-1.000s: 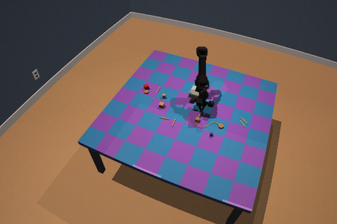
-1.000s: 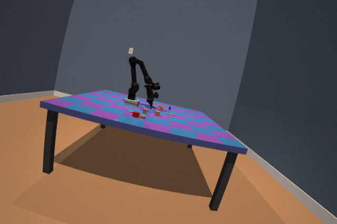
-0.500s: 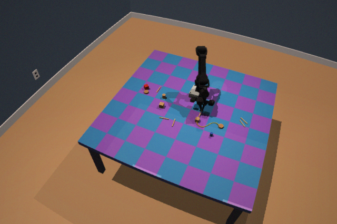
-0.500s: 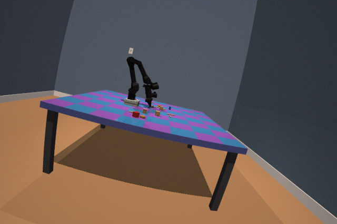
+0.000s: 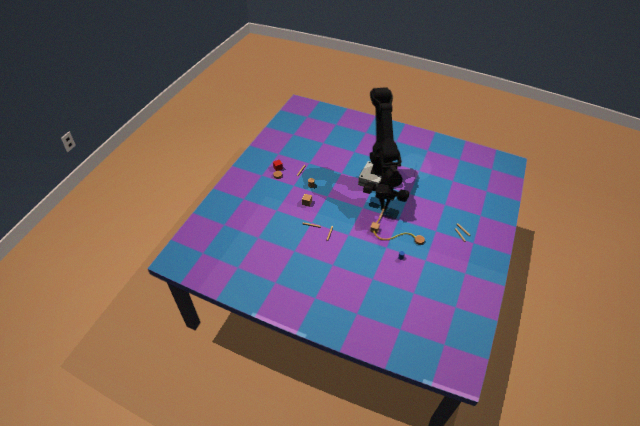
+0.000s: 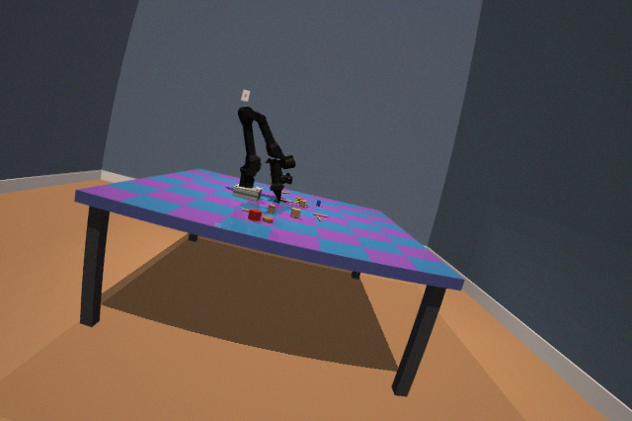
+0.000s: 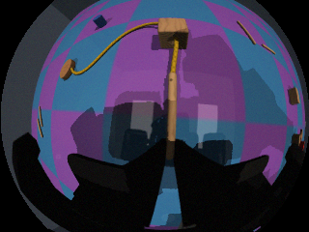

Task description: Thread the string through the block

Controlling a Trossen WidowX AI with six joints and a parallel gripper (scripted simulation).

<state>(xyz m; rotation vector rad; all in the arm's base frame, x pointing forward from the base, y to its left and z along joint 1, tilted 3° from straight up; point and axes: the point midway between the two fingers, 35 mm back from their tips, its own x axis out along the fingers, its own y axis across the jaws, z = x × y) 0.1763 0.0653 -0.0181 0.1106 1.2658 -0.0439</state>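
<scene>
My gripper (image 7: 169,143) (image 5: 385,200) (image 6: 278,201) is shut on the wooden stick (image 7: 172,108), gripping the end away from the block. The stick is wholly outside the block (image 7: 173,33) (image 5: 374,227) (image 6: 302,203), on the gripper's side. A short piece of yellow string (image 7: 175,58) runs from the stick's far end into the hole in the block's near face. On the block's other side the string curves to the round wooden button (image 7: 68,70) (image 5: 419,239). The block sits on the table. The string passes through the block.
A blue piece (image 5: 401,255) (image 7: 99,21) lies near the button. Loose sticks lie at the right (image 5: 462,231) and left (image 5: 311,225) in the top view. Another wooden block (image 5: 307,199), a small cylinder (image 5: 311,182), a wooden disc (image 5: 277,174) and a red cube (image 5: 277,165) stand farther left.
</scene>
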